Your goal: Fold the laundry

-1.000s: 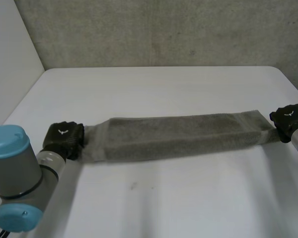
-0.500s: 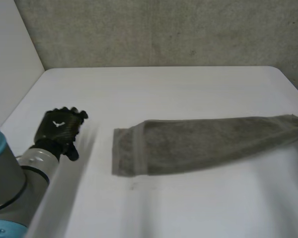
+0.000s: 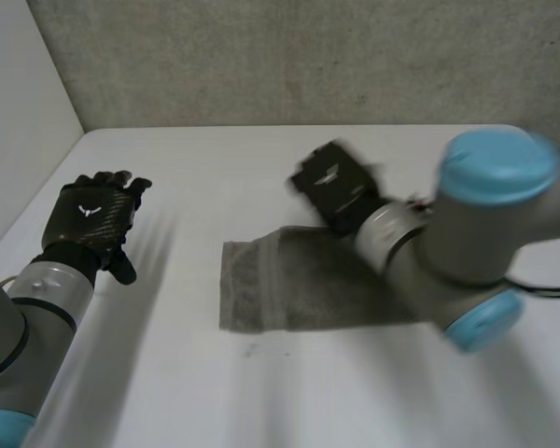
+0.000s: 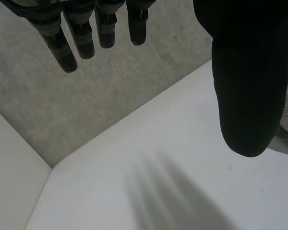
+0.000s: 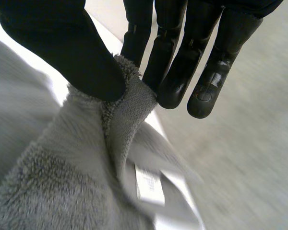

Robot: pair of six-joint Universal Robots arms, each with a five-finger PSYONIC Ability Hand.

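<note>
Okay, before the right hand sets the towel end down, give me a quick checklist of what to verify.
Right hand pinches an end of the grey terry towel: ok.
Left hand open, apart from the towel: ok.
Towel's free end flat on the white table: ok.
Held end lined up with free end: cannot tell, right arm covers it.
White label tucked inside the fold: no.

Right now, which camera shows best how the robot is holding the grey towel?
The right wrist view: close up, the right hand pinches the towel's edge between thumb and fingers. The head view shows the towel on the table, that hand over it. The left wrist view catches a sliver beside the left hand.
</note>
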